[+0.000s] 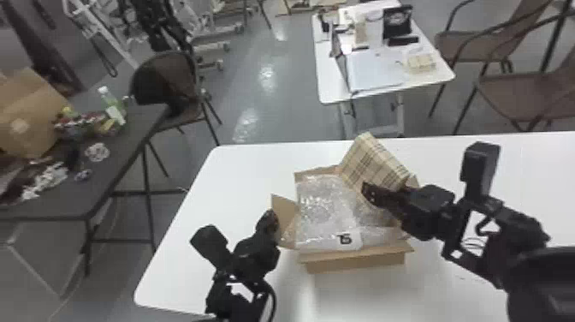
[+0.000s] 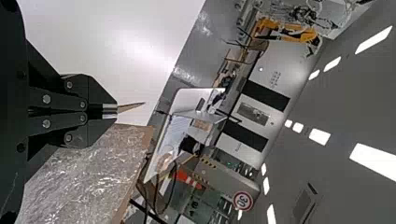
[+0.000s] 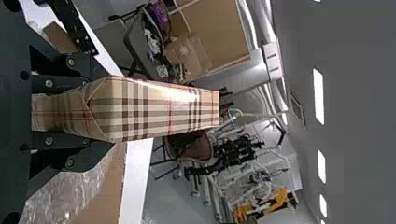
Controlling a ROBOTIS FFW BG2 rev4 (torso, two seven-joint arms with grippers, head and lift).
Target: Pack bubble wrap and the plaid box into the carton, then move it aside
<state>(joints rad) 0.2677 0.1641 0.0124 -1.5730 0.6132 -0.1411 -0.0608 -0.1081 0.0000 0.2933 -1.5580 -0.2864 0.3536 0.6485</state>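
Cardboard sits between the fingertips of my left gripper [image 1: 271, 218]: they are drawn together on the left flap [image 1: 284, 214] of the carton [image 1: 355, 266], and from the left wrist camera I see the flap's thin edge poking out past them. The carton stands open on the white table [image 1: 222, 180], its near flap [image 1: 355, 255] sloping outward toward me. Inside it lies the bubble wrap [image 1: 325, 205], crinkled and clear, spread over much of the opening, with a dark mark on its near part. Over the carton's right side I have my right gripper [image 1: 370, 192] clamped on the plaid box [image 1: 372, 160]; in the right wrist view its 2 fingers lie on opposite sides of the box. The box leans at a slant at the carton's far right corner, its upper end past the far edge; I can't tell whether its hidden lower end touches the bubble wrap. Off to the left is a dark table [image 1: 124, 158] with a brown cardboard box [image 1: 25, 115], a bottle [image 1: 109, 102] and a jumble of small items, and 1 brown chair [image 1: 162, 81] behind its far corner. Farther out, I see a smaller white table [image 1: 331, 85] carrying a patterned block [image 1: 421, 62] and a black item [image 1: 397, 21], with 2 brown chairs to its right.
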